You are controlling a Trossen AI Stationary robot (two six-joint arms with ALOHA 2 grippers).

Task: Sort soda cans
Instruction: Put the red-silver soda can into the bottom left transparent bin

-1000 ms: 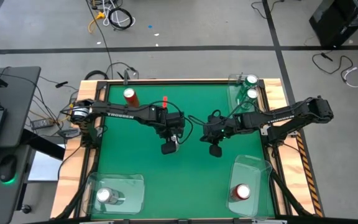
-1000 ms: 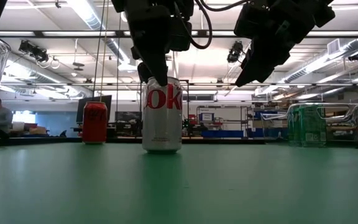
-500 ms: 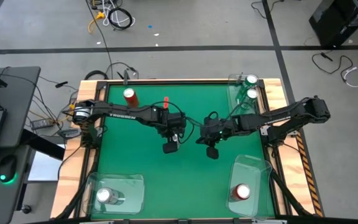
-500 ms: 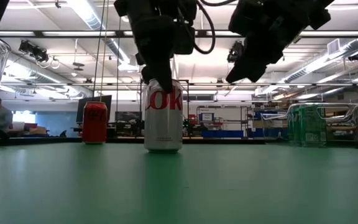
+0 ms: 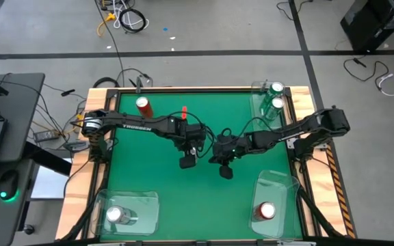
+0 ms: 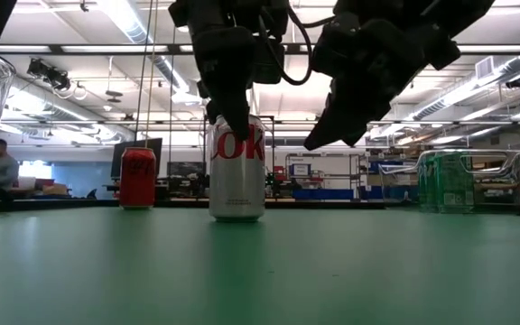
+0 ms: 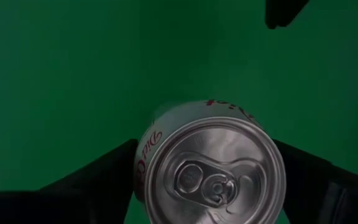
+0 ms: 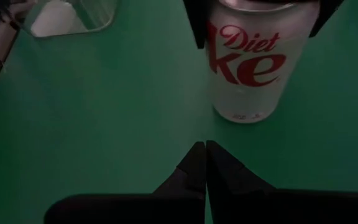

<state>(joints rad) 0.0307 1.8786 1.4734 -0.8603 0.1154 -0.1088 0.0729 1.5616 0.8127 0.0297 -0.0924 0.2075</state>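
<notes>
two claws meet at the silver can

the left claw sits mid-table with a finger on each side of the upright diet coke can, spread and not visibly pinching it. just beside it, the right claw hangs with its fingers pressed together. a red can stands near the far edge; two green cans fill the far right corner bin, and the near corner bins hold a silver can and a red one.
</notes>
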